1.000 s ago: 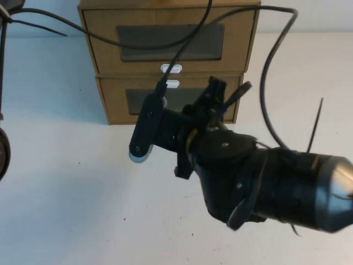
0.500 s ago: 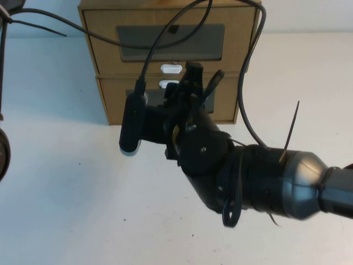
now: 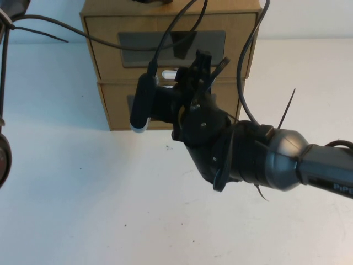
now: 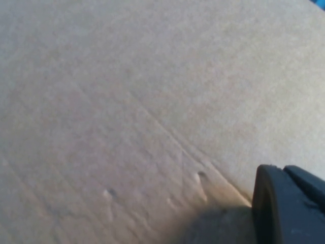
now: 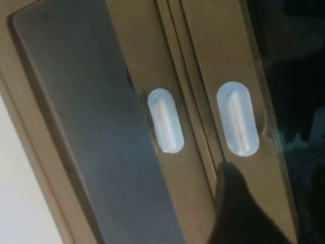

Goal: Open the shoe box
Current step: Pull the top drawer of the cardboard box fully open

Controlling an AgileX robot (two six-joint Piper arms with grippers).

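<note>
Surface: White tabletop (image 3: 83, 210) spreads across the near and middle ground and carries the boxes at its far side.
Right arm: black-and-grey jointed robot arm (image 3: 265, 160) enters from the right edge of the high view and slants up and leftward over the table toward the boxes.
Module: black oblong unit with a pale end (image 3: 142, 102) sits on the left of that arm's wrist, with a cable running up from it.
Cables: thin black leads (image 3: 248, 44) loop above the arm and cross the box fronts.
Right gripper: right gripper (image 3: 210, 62) is held in front of the stacked boxes, about level with the seam between them and close to the pull tabs. Contact with a tab cannot be told, nor whether it is open or closed.
Lower box: lower brown cardboard shoe box (image 3: 116, 110) stands on the table, its front flush and shut, largely hidden behind the arm.
Upper box: upper brown cardboard shoe box (image 3: 105, 38) rests squarely on top of it, front also shut, with a grey rectangular window (image 3: 138, 41).
Tabs: two white oval pull tabs (image 5: 165, 120) (image 5: 237, 118) lie side by side, one on each side of the seam.
Left gripper: left gripper (image 4: 287, 203) shows as a black edge close over a plain brown cardboard surface (image 4: 127, 101), casting a shadow on it. Open or closed cannot be told.
</note>
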